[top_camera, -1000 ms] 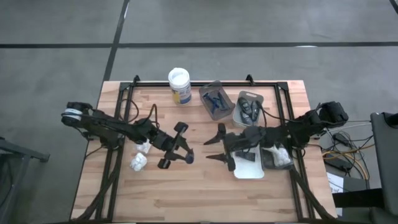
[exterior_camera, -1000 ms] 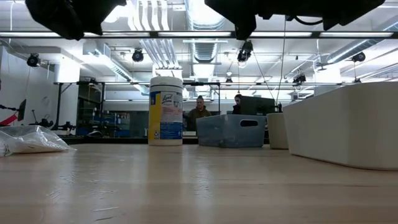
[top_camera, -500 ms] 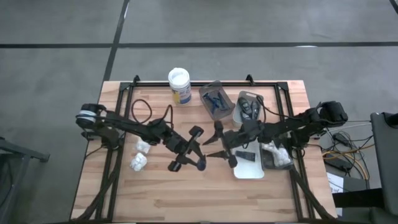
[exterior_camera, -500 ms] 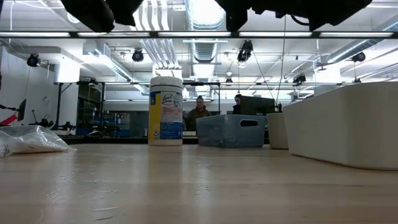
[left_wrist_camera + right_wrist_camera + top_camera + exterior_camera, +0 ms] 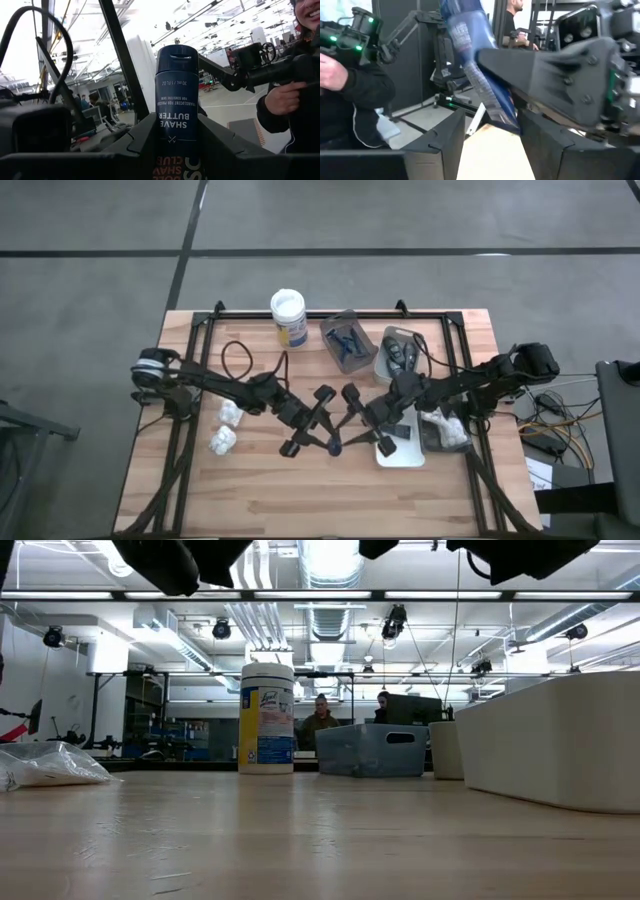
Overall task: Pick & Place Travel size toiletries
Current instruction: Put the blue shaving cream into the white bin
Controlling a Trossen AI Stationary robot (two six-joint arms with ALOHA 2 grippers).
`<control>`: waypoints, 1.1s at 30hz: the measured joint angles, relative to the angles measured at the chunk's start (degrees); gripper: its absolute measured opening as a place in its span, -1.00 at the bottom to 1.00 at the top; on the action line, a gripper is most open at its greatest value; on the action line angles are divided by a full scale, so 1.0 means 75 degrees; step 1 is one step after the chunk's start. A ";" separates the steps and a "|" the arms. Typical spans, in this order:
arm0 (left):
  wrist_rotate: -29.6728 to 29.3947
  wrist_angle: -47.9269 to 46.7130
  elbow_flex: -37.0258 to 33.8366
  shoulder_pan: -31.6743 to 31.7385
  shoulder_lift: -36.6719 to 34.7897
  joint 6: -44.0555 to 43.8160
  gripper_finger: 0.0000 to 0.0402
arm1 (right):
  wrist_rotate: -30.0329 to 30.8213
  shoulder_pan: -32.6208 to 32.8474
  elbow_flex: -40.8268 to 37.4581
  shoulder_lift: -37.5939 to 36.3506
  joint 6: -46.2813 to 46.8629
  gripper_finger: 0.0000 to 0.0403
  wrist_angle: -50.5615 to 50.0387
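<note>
Left claw (image 5: 318, 423) out over mid-counter (image 5: 260, 490), nearer the front edge than the white-lidded wipes tub (image 5: 287, 315) and slightly right of it. Clamped on a dark blue shave butter bottle (image 5: 177, 110), one dark finger (image 5: 135, 145) pressed on each side of its lower half. Bottle held off the counter, cap end pointing away from the left wrist.

Right claw (image 5: 352, 418) facing the left one, just right of it, also nearer the front than the tub. Open: fingers (image 5: 445, 140) standing either side of the same bottle (image 5: 480, 75), a gap visible on the left side only, no grip seen. Bottle tilted across the right wrist view, with the left claw (image 5: 555, 70) holding its far end.

Two white lumpy packets (image 5: 226, 426) lying on the counter front-left of the tub, well apart from both claws. Grey tray of blue razors (image 5: 345, 340) just right of the tub. Grey tray of dark bottles (image 5: 400, 352) further right of the tub. White tray (image 5: 400, 452) front-right of the tub, beyond the right claw.

From the low view, tub (image 5: 266, 718) upright, both arms overhead.
</note>
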 joint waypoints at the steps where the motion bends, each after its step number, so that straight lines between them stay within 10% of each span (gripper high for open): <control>1: -0.0002 0.0008 0.0000 0.0002 -0.0014 0.0002 -0.36 | -0.0022 -0.0006 0.0000 0.0000 -0.0070 -0.17 -0.0013; 13: 0.0024 -0.0023 -0.0006 0.0017 -0.0015 -0.0001 -0.36 | -0.0056 -0.0016 0.0000 0.0000 -0.0322 -0.92 -0.0037; 33: -0.0080 -0.1520 -0.0009 0.0055 -0.0487 -0.0238 0.01 | -0.0106 -0.0007 -0.0006 -0.0065 0.0244 -0.96 -0.0484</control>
